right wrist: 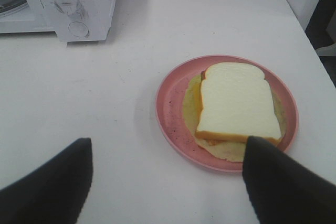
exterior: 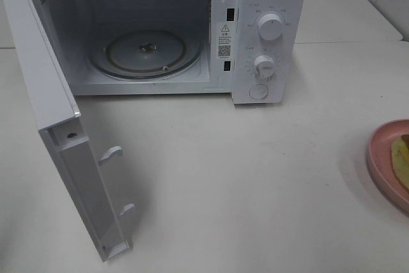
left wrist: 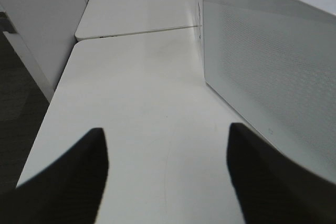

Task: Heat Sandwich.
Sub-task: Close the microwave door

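The sandwich (right wrist: 237,103), cream-white bread with an orange-brown crust over a pale yellow-green layer, lies on a round pink plate (right wrist: 169,109) on the white table. In the exterior high view only the plate's edge (exterior: 382,158) and a sliver of the sandwich (exterior: 402,158) show at the far right. My right gripper (right wrist: 168,182) is open and empty, hovering just short of the plate. My left gripper (left wrist: 167,177) is open and empty above the table beside the microwave's open door (left wrist: 268,66). Neither gripper shows in the exterior high view.
The white microwave (exterior: 268,30) stands at the back with its door (exterior: 57,132) swung wide open to the left. Its glass turntable (exterior: 147,55) carries nothing. Two knobs (exterior: 270,29) sit on its right panel. The table's left edge (left wrist: 47,124) is close to my left gripper.
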Available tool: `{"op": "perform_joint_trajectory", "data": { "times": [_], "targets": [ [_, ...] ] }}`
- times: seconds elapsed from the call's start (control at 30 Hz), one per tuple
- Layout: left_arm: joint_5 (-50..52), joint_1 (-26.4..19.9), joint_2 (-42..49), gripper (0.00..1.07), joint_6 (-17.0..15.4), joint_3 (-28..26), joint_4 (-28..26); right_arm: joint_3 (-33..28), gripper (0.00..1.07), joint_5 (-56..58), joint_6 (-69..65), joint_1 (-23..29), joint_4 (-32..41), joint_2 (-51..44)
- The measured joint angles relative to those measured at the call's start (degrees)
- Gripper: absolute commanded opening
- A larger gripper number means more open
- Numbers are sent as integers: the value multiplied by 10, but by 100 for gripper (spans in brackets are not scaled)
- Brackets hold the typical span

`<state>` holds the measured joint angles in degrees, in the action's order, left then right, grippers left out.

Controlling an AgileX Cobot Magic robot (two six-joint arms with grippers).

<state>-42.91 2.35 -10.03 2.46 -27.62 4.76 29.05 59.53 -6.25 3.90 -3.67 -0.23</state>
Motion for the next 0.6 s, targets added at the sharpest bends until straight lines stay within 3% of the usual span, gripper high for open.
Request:
{"op": "perform_joint_trajectory", "data": {
  "times": [0.03,0.07,0.13,0.17,0.4,0.6],
  "targets": [
    [14,0,-9,30,0,8,0,0,76,0,0,0,0,0],
    [14,0,-9,30,0,8,0,0,76,0,0,0,0,0],
    [52,0,-26,15,0,23,1,0,76,0,0,0,0,0],
    [94,0,-46,2,0,37,1,0,76,0,0,0,0,0],
    [217,0,-121,0,0,74,1,0,76,0,0,0,0,0],
    [421,0,-215,0,0,140,-3,0,76,0,0,0,0,0]
  ]
}}
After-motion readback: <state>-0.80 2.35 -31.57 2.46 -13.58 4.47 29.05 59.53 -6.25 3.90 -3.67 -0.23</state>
